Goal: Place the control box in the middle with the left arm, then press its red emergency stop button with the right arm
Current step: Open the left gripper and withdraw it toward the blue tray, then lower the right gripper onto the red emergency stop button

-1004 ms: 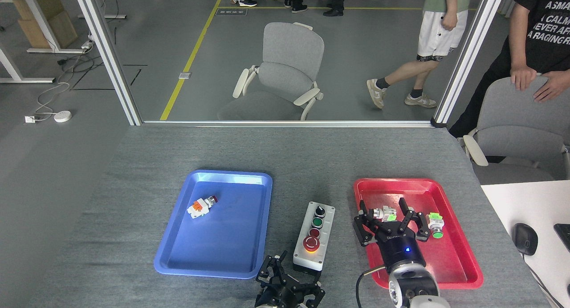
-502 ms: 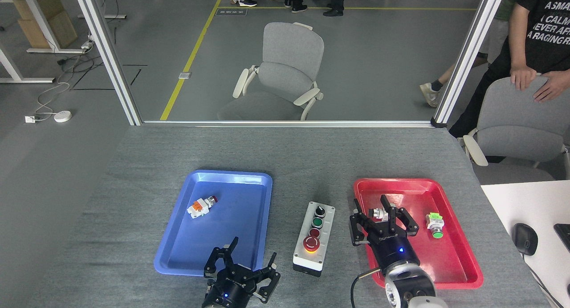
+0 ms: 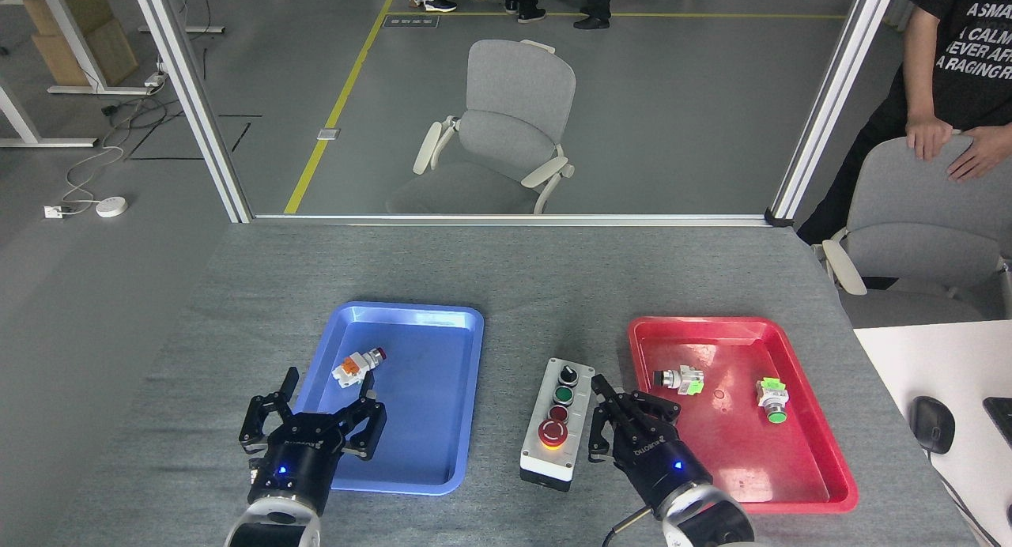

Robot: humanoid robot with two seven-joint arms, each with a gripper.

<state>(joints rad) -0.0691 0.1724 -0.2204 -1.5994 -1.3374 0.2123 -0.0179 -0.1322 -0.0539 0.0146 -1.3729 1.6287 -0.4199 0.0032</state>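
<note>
The left gripper [image 3: 316,405], claws spread and empty, hovers at the blue tray's [image 3: 427,318] seven o'clock corner. The control box [image 3: 558,422] stands on bare tabletop [image 3: 553,278] between the trays. At its four o'clock, the right gripper [image 3: 624,413] has its claws drawn together, empty, beside the red tray [image 3: 806,420].
</note>
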